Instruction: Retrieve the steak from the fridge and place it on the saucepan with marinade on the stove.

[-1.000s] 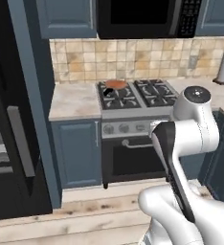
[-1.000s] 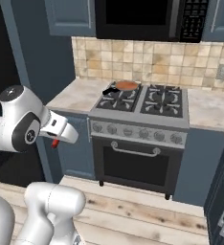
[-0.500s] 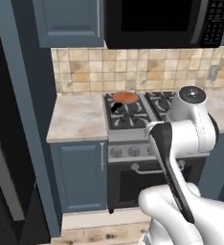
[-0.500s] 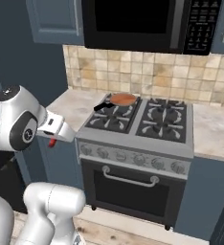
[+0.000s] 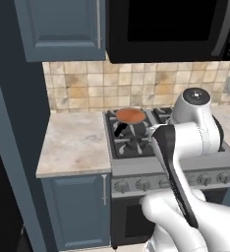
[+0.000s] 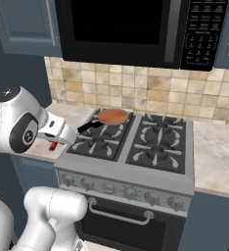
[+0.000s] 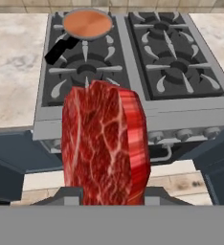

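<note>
Holding item: your gripper clamps the steak upright; the saucepan lies ahead, upper left of frame, on the stove.

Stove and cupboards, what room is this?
A kitchen, most likely. There's a gas stove with a saucepan on a burner, a microwave above, and a tiled wall behind the counter.
</note>
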Available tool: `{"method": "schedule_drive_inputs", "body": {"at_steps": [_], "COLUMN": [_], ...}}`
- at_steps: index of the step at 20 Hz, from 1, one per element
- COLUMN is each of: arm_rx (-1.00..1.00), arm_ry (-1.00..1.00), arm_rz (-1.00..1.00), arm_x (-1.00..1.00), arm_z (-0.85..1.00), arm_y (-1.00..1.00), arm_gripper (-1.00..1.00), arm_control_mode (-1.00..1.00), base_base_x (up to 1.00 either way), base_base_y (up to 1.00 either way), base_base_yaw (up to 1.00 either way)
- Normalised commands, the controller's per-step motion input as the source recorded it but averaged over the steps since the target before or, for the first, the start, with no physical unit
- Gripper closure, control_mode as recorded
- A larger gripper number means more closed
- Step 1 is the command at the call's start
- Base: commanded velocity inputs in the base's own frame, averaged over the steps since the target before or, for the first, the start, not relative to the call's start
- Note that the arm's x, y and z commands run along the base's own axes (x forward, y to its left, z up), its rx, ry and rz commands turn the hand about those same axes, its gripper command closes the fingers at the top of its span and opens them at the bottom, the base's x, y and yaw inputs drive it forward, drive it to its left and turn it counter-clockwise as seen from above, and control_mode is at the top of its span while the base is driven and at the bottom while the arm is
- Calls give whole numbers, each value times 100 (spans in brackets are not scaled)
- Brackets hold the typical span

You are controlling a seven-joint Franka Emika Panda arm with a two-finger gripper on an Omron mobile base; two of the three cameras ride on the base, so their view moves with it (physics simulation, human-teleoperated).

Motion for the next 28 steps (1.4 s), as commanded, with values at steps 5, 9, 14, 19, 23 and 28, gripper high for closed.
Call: {"method": "schedule_drive_inputs", "body": {"at_steps": [5, 9, 14, 19, 23, 28], "arm_rx": [0, 0, 0, 0, 0, 1], "arm_ry": [0, 0, 0, 0, -2, -4], "arm_rz": [0, 0, 0, 0, 0, 6], "arm_x": [0, 0, 0, 0, 1, 42], "arm_z": [0, 0, 0, 0, -3, -10], "arm_y": [0, 0, 0, 0, 0, 0], "arm_gripper": [100, 100, 100, 100, 100, 100], "arm_control_mode": [100, 100, 100, 100, -100, -100], "base_base_x": [15, 0, 0, 0, 0, 0], "base_base_y": [-9, 0, 0, 0, 0, 0], "base_base_yaw": [-2, 0, 0, 0, 0, 0]}}
